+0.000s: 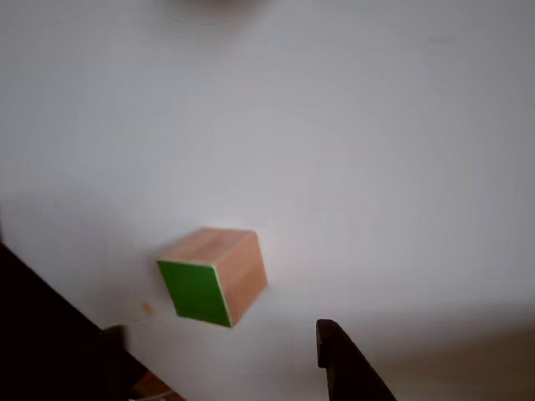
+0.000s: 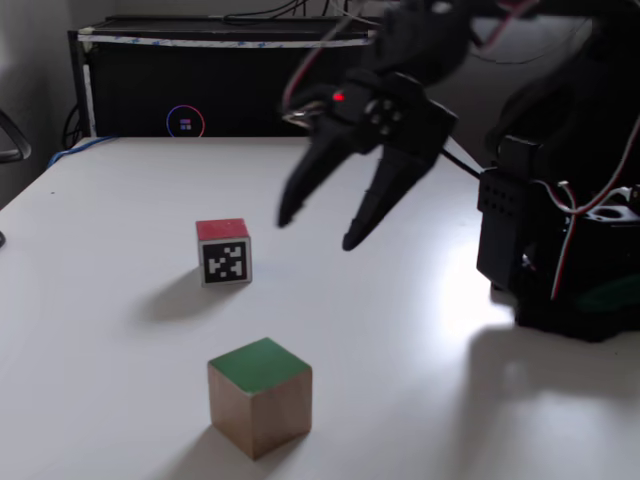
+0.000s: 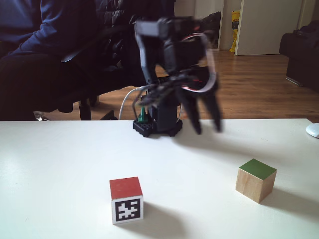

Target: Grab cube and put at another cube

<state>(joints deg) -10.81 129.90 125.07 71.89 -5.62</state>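
White table [image 3: 60, 164] underneath; arm reared above it, gripper [image 2: 318, 228] spread wide and empty, pointed downward, well apart from cube [image 2: 260, 396] and another cube [image 2: 224, 251].

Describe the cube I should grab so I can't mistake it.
On the white table, look in front of the arm's open end effector. The cube is bare light wood with a green top; the other cube has a red top and a black-and-white marker.
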